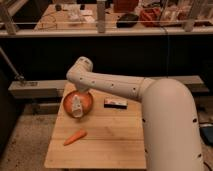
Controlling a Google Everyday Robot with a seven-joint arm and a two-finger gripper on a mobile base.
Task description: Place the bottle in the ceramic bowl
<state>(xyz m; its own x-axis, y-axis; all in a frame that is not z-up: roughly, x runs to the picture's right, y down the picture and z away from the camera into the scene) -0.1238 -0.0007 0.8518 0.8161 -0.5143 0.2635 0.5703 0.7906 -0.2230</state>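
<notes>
The orange-red ceramic bowl [85, 102] sits at the back left of the wooden table [110, 142]. The small white bottle [77, 106] is in or just over the bowl, near its front rim, tilted. My gripper [78, 100] reaches down from the white arm onto the bowl, right above the bottle. The arm's wrist hides the back part of the bowl.
An orange carrot [74, 137] lies on the table in front of the bowl. A flat dark-and-white box [115, 103] lies to the right of the bowl. A shelf and railing with clutter run behind the table.
</notes>
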